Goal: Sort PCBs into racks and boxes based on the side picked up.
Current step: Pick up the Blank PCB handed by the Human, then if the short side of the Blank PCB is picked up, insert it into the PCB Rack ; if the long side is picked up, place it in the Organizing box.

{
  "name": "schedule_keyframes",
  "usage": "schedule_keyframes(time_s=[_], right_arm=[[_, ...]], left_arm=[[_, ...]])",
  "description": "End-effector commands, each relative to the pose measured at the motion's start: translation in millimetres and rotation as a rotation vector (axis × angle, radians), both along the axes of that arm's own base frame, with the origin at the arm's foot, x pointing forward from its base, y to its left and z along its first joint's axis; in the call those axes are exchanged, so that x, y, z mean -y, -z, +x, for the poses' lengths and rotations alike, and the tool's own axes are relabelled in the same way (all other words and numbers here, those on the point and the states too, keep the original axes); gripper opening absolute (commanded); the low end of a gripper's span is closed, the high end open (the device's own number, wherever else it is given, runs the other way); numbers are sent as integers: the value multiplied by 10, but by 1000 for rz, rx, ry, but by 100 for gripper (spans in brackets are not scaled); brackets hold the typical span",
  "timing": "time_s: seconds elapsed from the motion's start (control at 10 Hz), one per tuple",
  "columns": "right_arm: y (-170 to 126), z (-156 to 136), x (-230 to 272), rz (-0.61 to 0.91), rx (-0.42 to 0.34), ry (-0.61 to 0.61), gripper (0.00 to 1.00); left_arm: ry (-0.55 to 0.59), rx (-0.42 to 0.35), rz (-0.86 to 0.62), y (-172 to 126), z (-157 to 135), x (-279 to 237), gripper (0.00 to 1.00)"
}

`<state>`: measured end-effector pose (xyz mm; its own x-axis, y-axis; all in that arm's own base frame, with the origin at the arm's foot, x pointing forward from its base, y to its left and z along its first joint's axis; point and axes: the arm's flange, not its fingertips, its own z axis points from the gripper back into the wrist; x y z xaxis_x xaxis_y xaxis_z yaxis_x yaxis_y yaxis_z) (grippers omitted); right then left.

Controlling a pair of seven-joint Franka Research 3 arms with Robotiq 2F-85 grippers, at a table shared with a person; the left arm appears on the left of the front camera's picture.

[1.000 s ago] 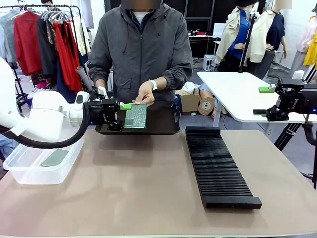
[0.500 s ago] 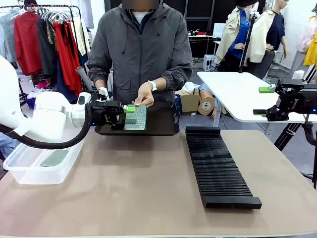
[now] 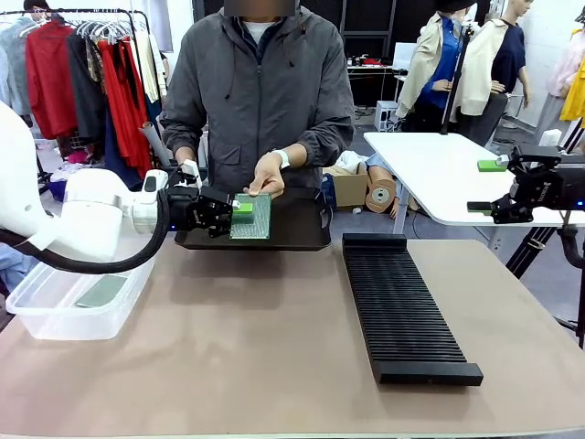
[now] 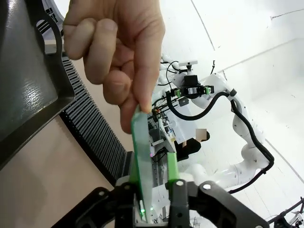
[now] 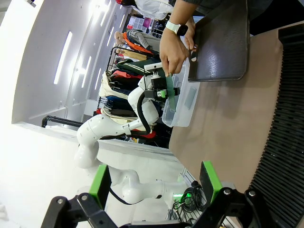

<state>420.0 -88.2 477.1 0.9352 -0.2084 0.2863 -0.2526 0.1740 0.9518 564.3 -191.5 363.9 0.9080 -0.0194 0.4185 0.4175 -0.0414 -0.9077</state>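
Bracketing the PCB (image 4: 141,156) that the person's hand (image 4: 114,52) holds by one edge over the tray (image 3: 297,224), the left claw (image 4: 154,173) has one pad seemingly against the board and the other just apart, not yet clamped. If the hand lets go first, the board could drop; a skewed pinch could twist it. The right claw (image 3: 485,187) hangs wide and empty, well apart from the rack (image 3: 402,311).

No legible text, labels or nos. seen; any print on PCB (image 3: 256,220) prob. too small.
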Motion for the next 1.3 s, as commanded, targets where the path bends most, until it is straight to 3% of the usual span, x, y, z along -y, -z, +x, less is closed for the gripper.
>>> schedule_keyframes(time_s=[0.0,0.4,0.5,0.6,1.2], right_arm=[[-29,-6,13,-5,-4,-10,100],[-29,-6,13,-5,-4,-10,100],[-29,-6,13,-5,-4,-10,100],[-29,-6,13,-5,-4,-10,100],[-29,-6,13,-5,-4,-10,100]], left_arm=[[-12,21,-36,12,81,23,0],[3,13,-21,26,100,10,0],[50,-31,13,47,102,15,0],[-3,0,-5,38,83,11,0],[-3,0,-5,38,83,11,0]])
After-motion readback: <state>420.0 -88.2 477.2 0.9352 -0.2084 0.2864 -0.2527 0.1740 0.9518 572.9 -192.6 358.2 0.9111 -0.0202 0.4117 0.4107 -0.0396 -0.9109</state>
